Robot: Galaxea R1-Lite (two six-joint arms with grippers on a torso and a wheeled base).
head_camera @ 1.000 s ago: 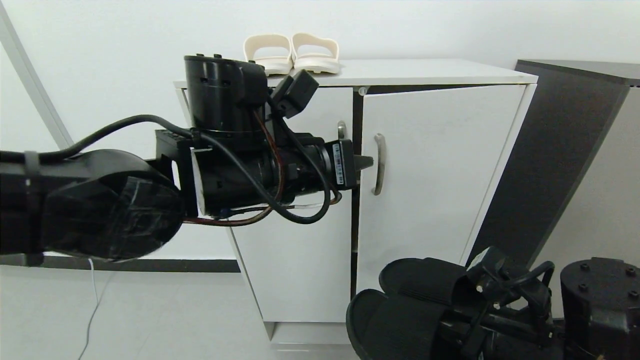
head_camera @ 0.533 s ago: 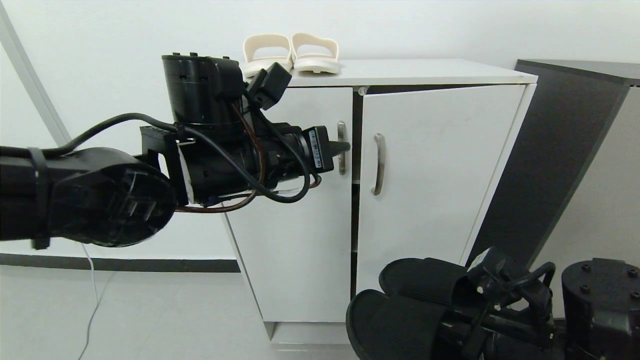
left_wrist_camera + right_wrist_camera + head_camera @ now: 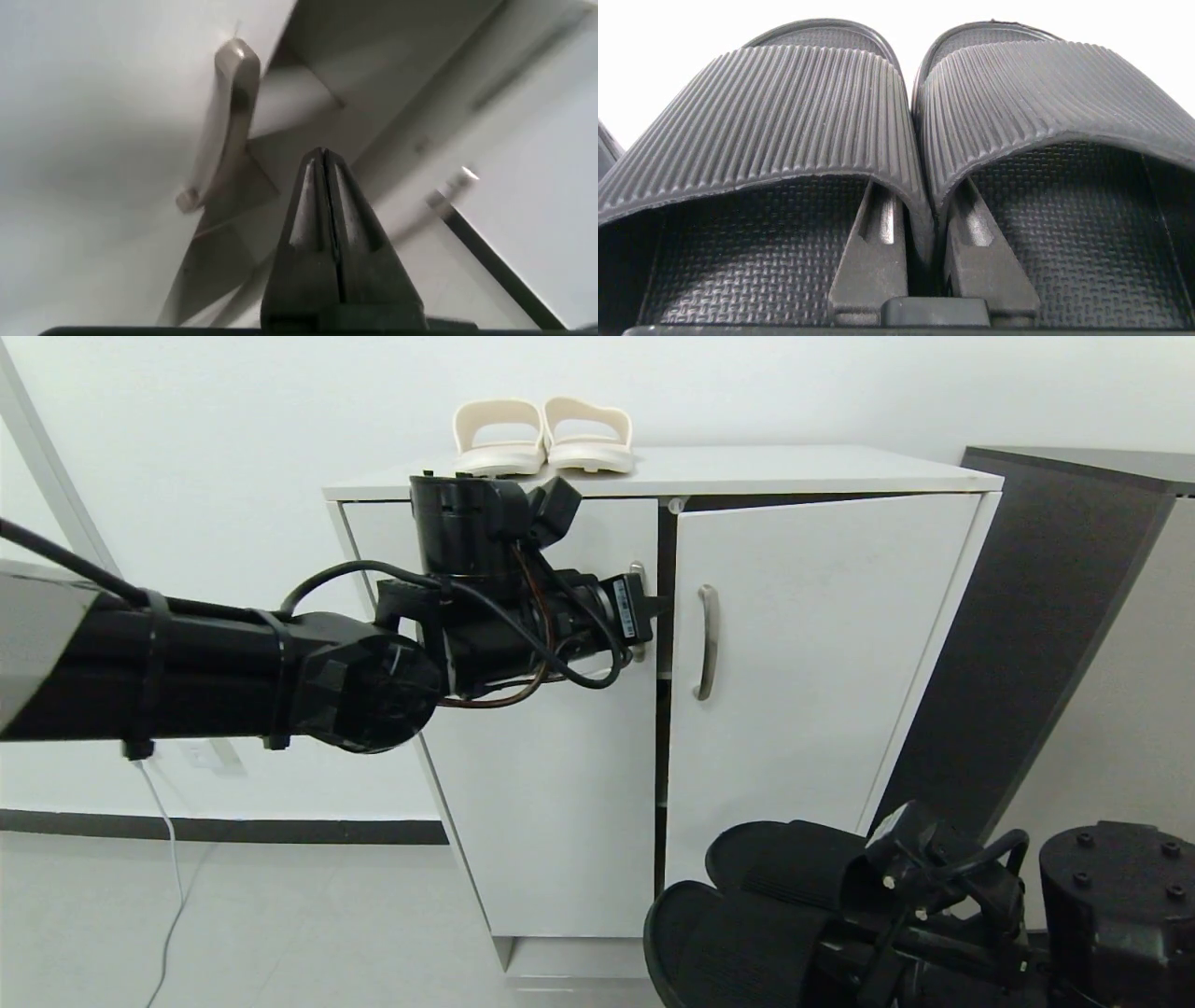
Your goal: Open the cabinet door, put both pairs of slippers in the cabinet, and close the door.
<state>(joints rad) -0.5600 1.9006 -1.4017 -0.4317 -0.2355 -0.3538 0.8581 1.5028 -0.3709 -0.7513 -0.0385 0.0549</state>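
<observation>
In the middle of the head view the left gripper, its two fingers pressed together with nothing between them, is at the dark gap between the two doors of the white cabinet, just beside the left door handle. The beige slippers stand side by side on the cabinet top, at the upper centre. At the lower right, the right gripper pinches the black slippers by their two touching inner walls, one finger under each strap.
</observation>
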